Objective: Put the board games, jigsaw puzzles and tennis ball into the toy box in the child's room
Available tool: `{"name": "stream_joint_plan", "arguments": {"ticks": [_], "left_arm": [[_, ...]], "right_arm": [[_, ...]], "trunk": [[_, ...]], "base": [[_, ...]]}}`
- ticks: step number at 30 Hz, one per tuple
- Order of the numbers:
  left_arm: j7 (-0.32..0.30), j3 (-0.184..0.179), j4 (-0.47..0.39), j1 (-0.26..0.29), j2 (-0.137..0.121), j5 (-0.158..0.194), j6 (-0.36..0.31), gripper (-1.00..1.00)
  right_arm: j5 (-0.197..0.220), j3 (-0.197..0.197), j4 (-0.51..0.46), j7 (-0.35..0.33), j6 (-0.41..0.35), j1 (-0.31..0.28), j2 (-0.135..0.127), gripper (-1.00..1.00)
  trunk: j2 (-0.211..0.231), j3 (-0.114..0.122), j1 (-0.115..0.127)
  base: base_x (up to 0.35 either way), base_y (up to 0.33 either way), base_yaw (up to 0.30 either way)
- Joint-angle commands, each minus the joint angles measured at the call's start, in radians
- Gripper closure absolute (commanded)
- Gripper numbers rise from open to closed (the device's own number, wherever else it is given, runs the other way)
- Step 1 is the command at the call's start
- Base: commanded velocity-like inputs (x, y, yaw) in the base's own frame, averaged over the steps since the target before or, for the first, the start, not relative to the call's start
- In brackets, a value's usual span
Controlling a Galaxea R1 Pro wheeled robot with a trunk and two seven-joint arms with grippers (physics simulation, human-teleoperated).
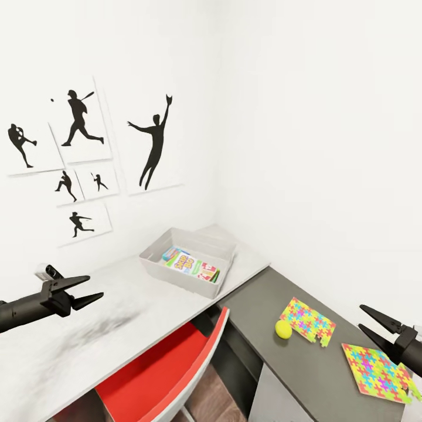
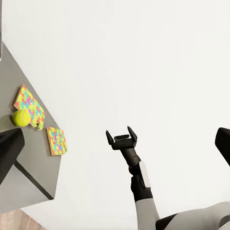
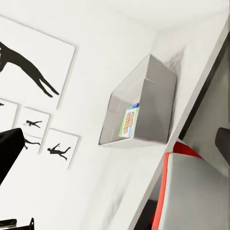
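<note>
The grey toy box [image 1: 157, 262] stands on the light table [image 1: 88, 346] near the wall corner, with colourful board games [image 1: 190, 265] inside. On the lower dark desk [image 1: 258, 310] sit the yellow-green tennis ball [image 1: 283, 329] and two bright jigsaw puzzles [image 1: 309, 321] [image 1: 378, 372]. My left gripper [image 1: 95, 286] hangs open and empty above the light table, left of the box. My right gripper [image 1: 360, 317] is open and empty, above the desk near the right-hand puzzle. In the right wrist view the toy box [image 3: 143, 100] shows a board game [image 3: 128, 120] through its open top.
A red chair [image 1: 170, 363] is tucked under the light table, in front of the box. White walls close the corner behind both surfaces, with baseball silhouette posters [image 1: 82, 126] on the left wall. The left wrist view shows the ball [image 2: 21, 117] beside both puzzles [image 2: 29, 106] [image 2: 56, 141].
</note>
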State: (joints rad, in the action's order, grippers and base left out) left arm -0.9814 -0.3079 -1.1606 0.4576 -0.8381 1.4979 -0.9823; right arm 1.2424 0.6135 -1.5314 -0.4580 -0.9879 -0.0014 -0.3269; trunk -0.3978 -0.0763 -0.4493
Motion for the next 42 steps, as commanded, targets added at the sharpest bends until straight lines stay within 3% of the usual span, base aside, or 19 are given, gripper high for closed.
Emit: {"name": "stream_joint_plan", "arguments": {"ticks": [1,17,27,42], "left_arm": [[-0.003,-0.005,0.001,0.003,-0.001,0.004,-0.004,-1.0],[-0.003,-0.005,-0.007,0.003,-0.001,0.003,-0.003,-1.0],[-0.002,-0.005,-0.007,0.003,0.0,0.004,-0.003,-1.0],[-0.002,-0.005,-0.009,0.003,0.001,0.004,-0.003,-1.0]], "right_arm": [[-0.006,0.001,0.0,-0.007,-0.003,0.0,-0.001,-1.0],[-0.007,0.0,0.003,-0.007,-0.003,0.0,0.0,-1.0],[-0.007,0.0,0.005,-0.006,-0.004,0.0,0.0,-1.0],[-0.007,-0.002,0.005,-0.001,-0.003,0.0,0.0,-1.0]], "trunk": [[-0.002,-0.002,-0.001],[-0.002,-0.002,-0.001],[-0.002,-0.002,-0.001],[-0.002,-0.002,-0.001]], "base": [[0.0,0.0,-0.093],[0.0,0.0,-0.043],[-0.025,0.001,-0.253],[-0.212,0.044,-0.28]]}}
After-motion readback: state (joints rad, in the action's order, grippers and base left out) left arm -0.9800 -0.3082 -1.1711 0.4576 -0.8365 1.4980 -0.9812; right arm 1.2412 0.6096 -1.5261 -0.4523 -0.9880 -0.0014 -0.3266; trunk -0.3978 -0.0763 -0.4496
